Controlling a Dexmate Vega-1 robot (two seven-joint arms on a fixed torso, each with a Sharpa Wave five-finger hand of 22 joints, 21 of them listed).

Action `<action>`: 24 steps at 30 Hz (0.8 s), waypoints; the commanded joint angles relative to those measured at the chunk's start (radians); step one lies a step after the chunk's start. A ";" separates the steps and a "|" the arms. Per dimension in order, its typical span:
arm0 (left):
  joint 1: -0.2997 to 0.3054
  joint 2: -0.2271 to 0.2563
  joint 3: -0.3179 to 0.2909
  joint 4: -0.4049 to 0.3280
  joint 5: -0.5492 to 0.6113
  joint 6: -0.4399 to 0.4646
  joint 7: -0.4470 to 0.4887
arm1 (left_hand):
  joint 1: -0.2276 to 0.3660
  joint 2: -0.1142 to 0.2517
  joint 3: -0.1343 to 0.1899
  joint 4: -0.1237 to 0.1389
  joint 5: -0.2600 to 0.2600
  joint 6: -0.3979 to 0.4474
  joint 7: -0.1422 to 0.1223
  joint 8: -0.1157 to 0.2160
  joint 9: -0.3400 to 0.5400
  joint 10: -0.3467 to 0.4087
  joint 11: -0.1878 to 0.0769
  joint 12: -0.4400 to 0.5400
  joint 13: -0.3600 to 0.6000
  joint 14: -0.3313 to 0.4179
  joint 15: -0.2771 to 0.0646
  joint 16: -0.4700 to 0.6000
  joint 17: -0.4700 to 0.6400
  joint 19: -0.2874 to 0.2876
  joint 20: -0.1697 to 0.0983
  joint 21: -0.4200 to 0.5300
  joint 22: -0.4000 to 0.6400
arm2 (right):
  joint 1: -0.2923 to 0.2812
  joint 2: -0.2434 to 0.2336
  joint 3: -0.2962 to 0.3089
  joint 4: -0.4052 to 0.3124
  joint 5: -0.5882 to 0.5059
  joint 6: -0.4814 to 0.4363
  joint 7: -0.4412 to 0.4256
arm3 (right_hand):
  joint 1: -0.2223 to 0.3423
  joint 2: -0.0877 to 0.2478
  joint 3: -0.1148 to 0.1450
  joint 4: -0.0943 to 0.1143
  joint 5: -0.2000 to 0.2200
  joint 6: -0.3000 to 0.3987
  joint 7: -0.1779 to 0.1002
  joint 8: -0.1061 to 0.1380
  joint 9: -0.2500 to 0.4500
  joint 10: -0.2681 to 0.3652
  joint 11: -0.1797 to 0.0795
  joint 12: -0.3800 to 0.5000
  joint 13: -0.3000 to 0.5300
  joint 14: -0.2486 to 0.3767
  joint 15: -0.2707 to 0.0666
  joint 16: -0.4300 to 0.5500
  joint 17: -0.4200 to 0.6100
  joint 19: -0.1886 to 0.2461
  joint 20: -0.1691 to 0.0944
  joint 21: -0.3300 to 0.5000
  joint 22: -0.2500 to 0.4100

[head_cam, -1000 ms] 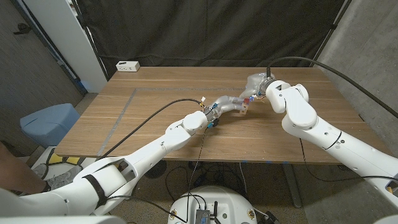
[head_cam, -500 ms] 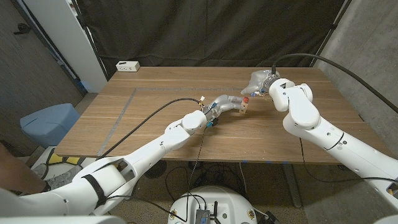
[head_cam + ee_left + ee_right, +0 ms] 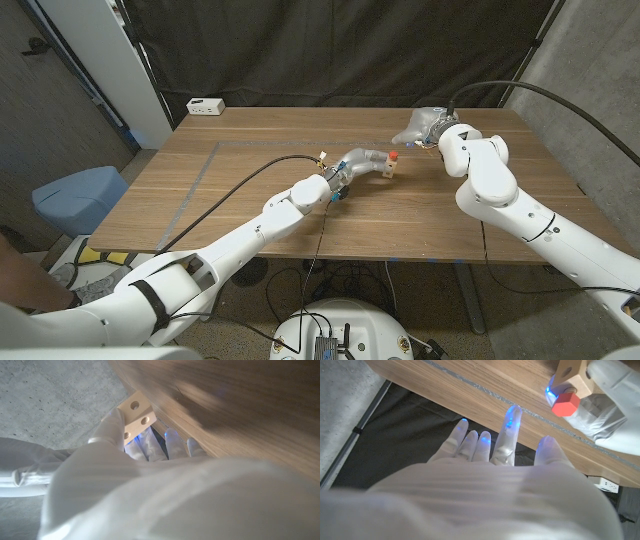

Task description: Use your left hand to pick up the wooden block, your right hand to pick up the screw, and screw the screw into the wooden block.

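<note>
Left hand (image 3: 362,162) grips small pale wooden block with round holes (image 3: 388,168) above brown wooden table (image 3: 250,190), mid-table, far side of centre. Red hex-headed screw (image 3: 395,157) sits in block's top. Right wrist view: red screw head (image 3: 565,403) seated against block (image 3: 571,373). Right hand (image 3: 422,128) just beyond block, apart from it, fingers (image 3: 506,440) spread, holding nothing. White power strip (image 3: 205,105) at table's far left corner, well apart from block.
</note>
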 commanded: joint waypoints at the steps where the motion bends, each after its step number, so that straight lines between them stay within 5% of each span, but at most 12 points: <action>1: 0.003 0.004 -0.016 -0.005 -0.008 -0.015 0.013 | 0.003 0.006 0.034 0.029 0.004 0.058 0.031 0.008 0.005 0.025 -0.015 0.017 0.033 0.012 -0.035 0.005 0.002 0.006 0.001 0.005 0.004 | -0.033 0.015 0.041 -0.014 0.124 -0.068 -0.125 | -0.002 0.016 -0.002 -0.009 0.000 -0.023 0.006 -0.017 0.004 -0.003 0.009 -0.003 0.004 0.009 -0.006 -0.009 0.002 0.046 0.061 0.017 0.003; 7: 0.006 0.007 -0.024 -0.011 -0.014 -0.014 0.017 | 0.004 0.005 0.033 0.028 0.003 0.057 0.032 0.008 0.005 0.034 -0.016 0.020 0.032 0.016 -0.037 0.006 0.002 0.006 0.000 0.005 0.004 | -0.061 0.021 0.078 -0.016 0.250 -0.073 -0.234 | -0.009 0.022 -0.006 -0.010 -0.001 -0.066 0.015 -0.040 0.005 -0.007 0.033 -0.003 0.005 0.011 -0.002 -0.010 0.004 0.061 0.082 0.017 0.003; 24: 0.008 0.002 -0.037 -0.014 -0.037 -0.021 0.016 | 0.003 0.003 0.030 0.029 0.001 0.062 0.033 0.009 0.005 0.042 -0.018 0.023 0.033 0.016 -0.036 0.006 0.002 0.007 -0.002 0.005 0.004 | -0.190 0.063 0.222 0.008 0.659 0.042 -0.611 | -0.028 0.026 -0.018 -0.013 -0.005 -0.144 0.008 -0.080 0.010 -0.025 0.058 -0.006 0.007 0.009 0.031 -0.014 0.007 0.048 0.079 0.001 0.003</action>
